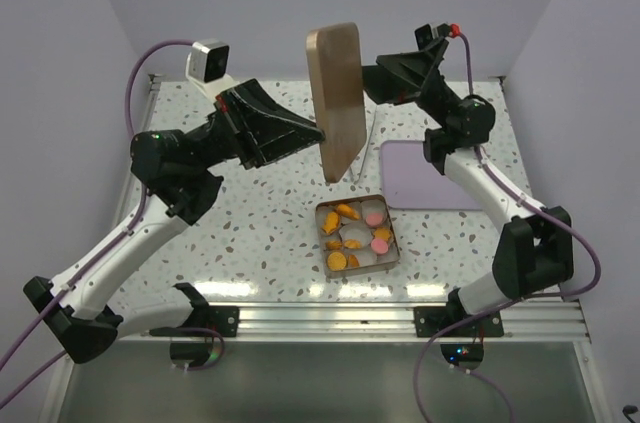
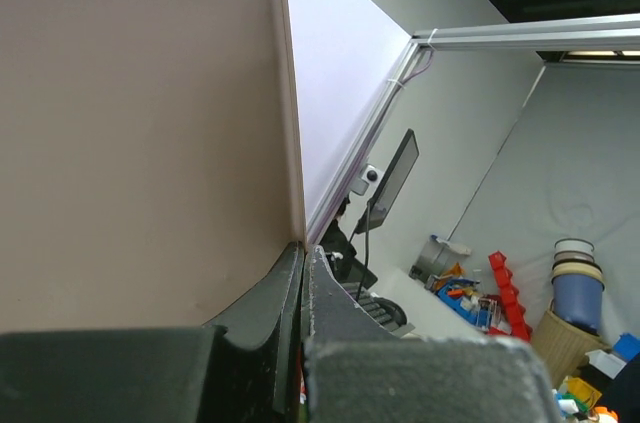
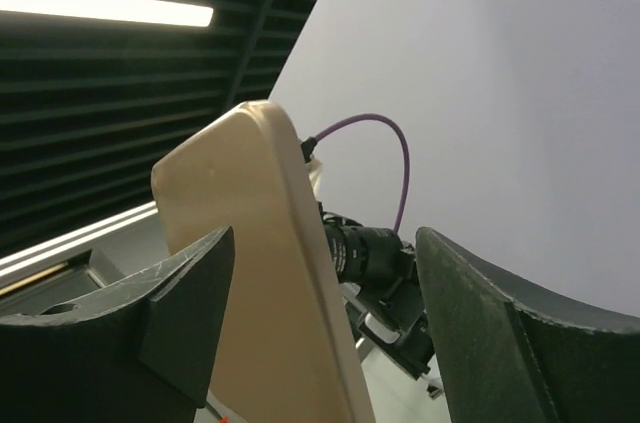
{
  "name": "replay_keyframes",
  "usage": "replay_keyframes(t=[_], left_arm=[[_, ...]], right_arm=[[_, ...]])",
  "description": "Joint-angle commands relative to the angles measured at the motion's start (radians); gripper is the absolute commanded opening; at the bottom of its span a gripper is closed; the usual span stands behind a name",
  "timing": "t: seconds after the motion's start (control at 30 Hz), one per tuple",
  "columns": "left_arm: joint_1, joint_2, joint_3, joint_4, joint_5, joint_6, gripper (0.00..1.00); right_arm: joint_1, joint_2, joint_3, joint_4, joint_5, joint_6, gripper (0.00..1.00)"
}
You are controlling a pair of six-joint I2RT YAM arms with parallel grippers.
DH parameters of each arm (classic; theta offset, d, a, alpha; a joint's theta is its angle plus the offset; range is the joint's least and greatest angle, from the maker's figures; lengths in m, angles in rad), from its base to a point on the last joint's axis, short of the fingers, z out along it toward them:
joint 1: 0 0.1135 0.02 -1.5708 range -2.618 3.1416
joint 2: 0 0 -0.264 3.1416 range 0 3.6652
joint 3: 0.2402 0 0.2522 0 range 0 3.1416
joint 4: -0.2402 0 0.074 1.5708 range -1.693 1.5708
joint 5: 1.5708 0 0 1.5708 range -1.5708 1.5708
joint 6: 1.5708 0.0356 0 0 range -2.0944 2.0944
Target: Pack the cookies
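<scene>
An open metal tin (image 1: 320,236) sits at the table's middle front. It holds the cookies (image 1: 345,212), several orange pieces and a few pink rounds (image 1: 381,244), among white paper cups (image 1: 374,207). A tan lid (image 1: 338,93) stands on edge in the air behind the tin. My left gripper (image 1: 318,133) is shut on the lid's left edge; the lid (image 2: 140,123) fills the left part of the left wrist view above the closed gripper (image 2: 303,261). My right gripper (image 1: 371,79) is open, and its jaws straddle the lid's right edge (image 3: 262,273) without touching it in the right wrist view (image 3: 325,235).
A lilac mat (image 1: 430,179) lies flat at the right of the table, behind and beside the tin. White walls close in the table at the back and both sides. A metal rail (image 1: 330,315) runs along the near edge.
</scene>
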Motion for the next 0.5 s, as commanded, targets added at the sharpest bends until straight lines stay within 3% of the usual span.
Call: replay_keyframes(t=[0.0,0.47], left_arm=[[0.007,0.001,0.053,0.109,0.013,-0.014,0.00],[0.005,0.062,0.036,0.232,0.030,-0.089,0.00]], right_arm=[[-0.002,-0.054,-0.020,0.311,0.008,0.222,0.74],[0.000,-0.131,-0.090,0.311,-0.060,0.243,0.64]])
